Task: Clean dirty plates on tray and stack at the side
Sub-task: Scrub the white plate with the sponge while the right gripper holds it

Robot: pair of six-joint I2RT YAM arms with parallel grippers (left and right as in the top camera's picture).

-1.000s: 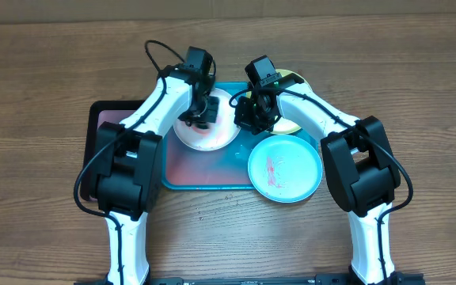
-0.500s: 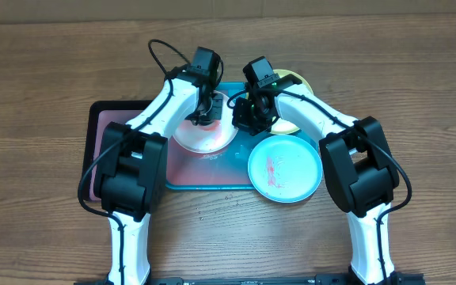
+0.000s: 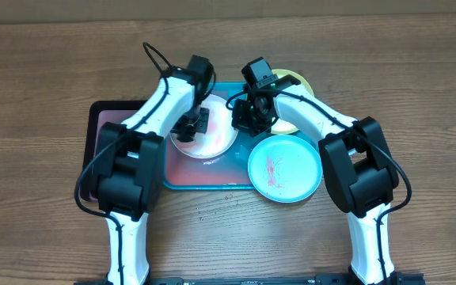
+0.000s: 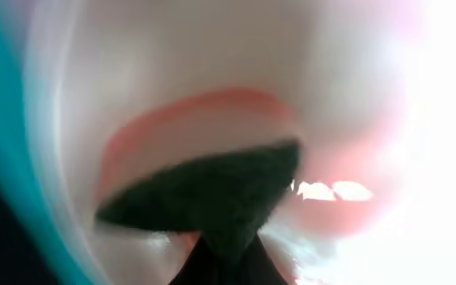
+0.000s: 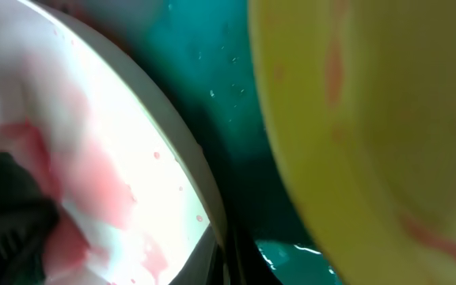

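The left pincer (image 3: 193, 124) squeezed a dark sponge (image 4: 204, 190) to rub the white plate (image 3: 221, 136) clean. I could not tell the right pincer's (image 3: 246, 119) grip.

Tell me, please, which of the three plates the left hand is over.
The white round plastic plate, leftmost on the teal plastic tray; the light-blue plate and lime-green plate lie further right.

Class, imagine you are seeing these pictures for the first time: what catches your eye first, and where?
The left end effector and right end effector meet over the teal tray, the left pressing a dark pad onto the pink-smeared white plate. A light blue plate with a red streak overhangs the tray's near right corner, and a lime-green plate peeks out beyond the right end effector.
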